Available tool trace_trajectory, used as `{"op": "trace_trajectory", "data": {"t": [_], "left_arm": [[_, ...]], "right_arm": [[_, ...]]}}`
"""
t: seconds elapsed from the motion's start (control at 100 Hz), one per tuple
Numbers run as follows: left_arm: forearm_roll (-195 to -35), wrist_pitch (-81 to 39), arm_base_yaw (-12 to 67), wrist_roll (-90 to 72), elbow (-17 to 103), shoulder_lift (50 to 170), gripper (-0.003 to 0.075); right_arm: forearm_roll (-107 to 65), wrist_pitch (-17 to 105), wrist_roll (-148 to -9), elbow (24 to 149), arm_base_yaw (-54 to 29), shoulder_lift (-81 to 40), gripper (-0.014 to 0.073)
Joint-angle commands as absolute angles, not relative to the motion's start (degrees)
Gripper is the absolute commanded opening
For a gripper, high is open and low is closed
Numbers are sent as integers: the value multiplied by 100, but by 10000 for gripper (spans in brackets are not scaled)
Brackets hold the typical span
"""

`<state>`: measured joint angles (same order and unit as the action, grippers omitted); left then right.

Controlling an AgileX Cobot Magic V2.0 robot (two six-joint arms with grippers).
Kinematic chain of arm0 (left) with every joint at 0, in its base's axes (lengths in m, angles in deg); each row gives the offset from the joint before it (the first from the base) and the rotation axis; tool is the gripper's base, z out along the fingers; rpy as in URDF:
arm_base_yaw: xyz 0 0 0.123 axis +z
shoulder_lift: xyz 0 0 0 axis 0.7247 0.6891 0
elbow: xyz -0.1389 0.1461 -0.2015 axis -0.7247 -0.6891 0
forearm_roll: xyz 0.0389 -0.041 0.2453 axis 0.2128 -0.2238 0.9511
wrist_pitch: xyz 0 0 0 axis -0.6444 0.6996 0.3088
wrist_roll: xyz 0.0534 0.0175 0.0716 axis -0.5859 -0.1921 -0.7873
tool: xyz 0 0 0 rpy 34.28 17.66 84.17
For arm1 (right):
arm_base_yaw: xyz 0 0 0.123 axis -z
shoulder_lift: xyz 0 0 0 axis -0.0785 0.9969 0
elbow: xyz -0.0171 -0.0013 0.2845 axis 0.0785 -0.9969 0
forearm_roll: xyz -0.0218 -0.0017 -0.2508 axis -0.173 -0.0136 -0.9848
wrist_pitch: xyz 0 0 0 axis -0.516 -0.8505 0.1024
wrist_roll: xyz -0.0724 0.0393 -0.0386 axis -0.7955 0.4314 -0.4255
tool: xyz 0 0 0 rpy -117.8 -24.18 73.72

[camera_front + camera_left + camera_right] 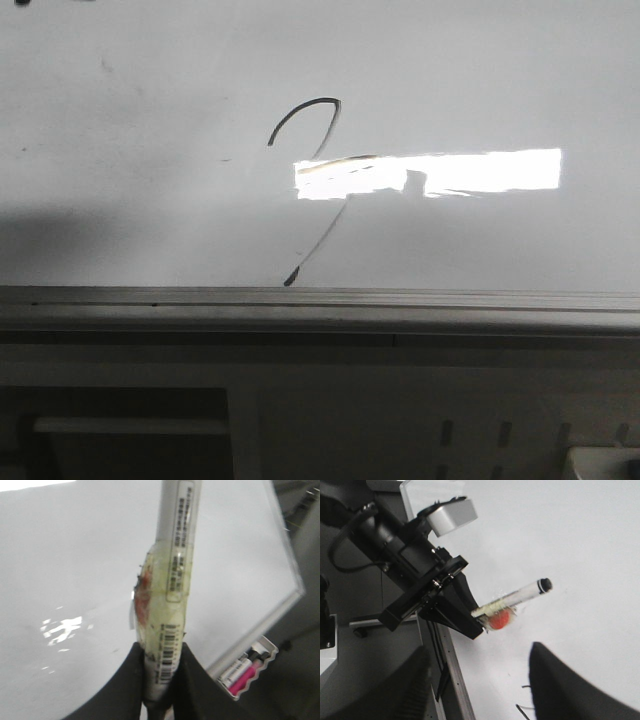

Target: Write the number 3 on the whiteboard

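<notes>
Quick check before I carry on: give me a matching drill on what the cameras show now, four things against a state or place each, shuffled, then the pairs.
Column one:
1. marker pen
2. number 3
3. right gripper
4. pink item

Column two:
A. open, holding nothing
B. lying in a small tray beside the whiteboard
C. clamped between the left gripper fingers
D. thin black line crossed by bright glare

Pairs: 1-C, 2-D, 3-A, 4-B

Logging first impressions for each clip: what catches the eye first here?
The thin black number 3, rather 7-like, sits mid-whiteboard, crossed by a bright rectangular glare. In the left wrist view, the left gripper clamps a taped white marker; the right gripper hangs open nearby.
</notes>
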<state>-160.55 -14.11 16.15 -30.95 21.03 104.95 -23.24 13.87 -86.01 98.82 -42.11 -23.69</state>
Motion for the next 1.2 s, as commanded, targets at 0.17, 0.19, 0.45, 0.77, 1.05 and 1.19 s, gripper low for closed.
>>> {"op": "trace_trajectory", "data": {"t": [0.17, 0.19, 0.45, 0.77, 1.05, 1.19], "left_arm": [[-16775, -2577, 1545, -3013, 1909, 10784, -20], [-16791, -2577, 1505, -3013, 1909, 10848, -20], [-17333, -4115, 522, -3013, 1909, 11579, -20], [-17412, -4815, -267, -2664, 2047, 12197, -20], [-17412, -5555, -267, -2359, 2340, 12433, -20], [-17412, -5450, -267, -2102, 2353, 12633, -20]], "right_arm": [[-2245, 1955, -8470, 9442, -3670, -2932, -62], [-2234, 1984, -8461, 9396, -3654, -2950, -62], [-2234, 2221, -8403, 9104, -3596, -2959, -62], [-2222, 2333, -8331, 8844, -3562, -2946, -62], [-2222, 2333, -8319, 8844, -3562, -2946, -64], [-2222, 2333, -8319, 8844, -3562, -2946, -64]]}}
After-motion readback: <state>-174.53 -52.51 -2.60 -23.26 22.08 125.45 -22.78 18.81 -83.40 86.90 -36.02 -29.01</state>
